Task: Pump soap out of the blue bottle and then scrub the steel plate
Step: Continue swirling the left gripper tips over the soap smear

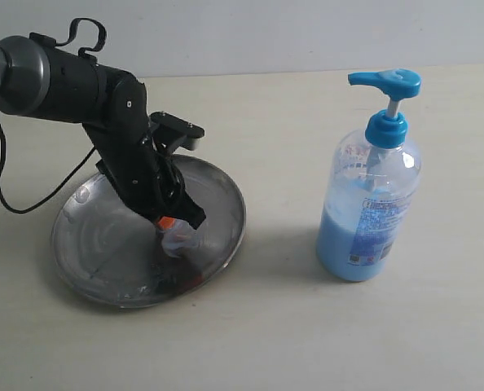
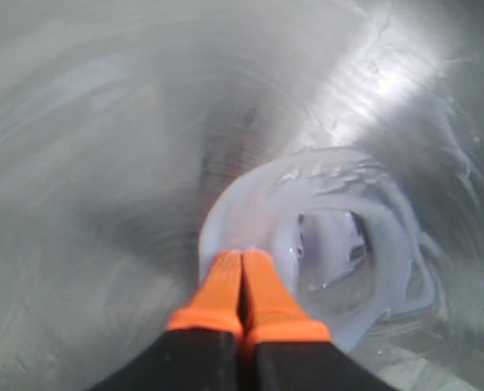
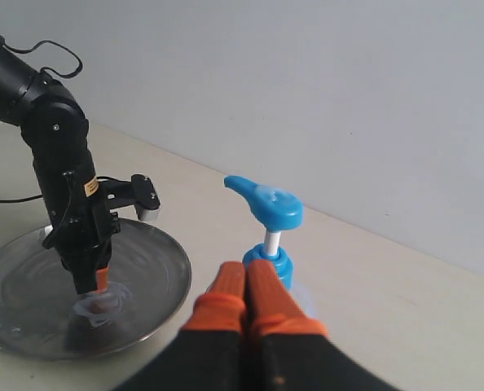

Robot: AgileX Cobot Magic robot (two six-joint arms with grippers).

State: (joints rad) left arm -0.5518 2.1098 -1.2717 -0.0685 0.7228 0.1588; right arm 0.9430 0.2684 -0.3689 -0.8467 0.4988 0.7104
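Observation:
The steel plate [image 1: 87,244] lies at the left of the table, streaky and reflective. My left gripper [image 1: 170,224] is shut with its orange fingertips [image 2: 226,281] down in a pale-blue smear of soap [image 2: 364,228] spread in a ring on the plate [image 2: 103,163]. The blue bottle [image 1: 370,208] stands upright at the right, about half full of light blue liquid, its pump head [image 1: 386,80] raised. My right gripper [image 3: 248,273] is shut and empty, hovering near the bottle's pump [image 3: 266,204] without touching it; it does not show in the exterior view.
A black cable [image 1: 10,183] from the left arm loops over the table beside the plate. A pale wall [image 1: 307,32] runs along the table's back edge. Bare beige tabletop [image 1: 283,309] lies between plate and bottle and in front of them.

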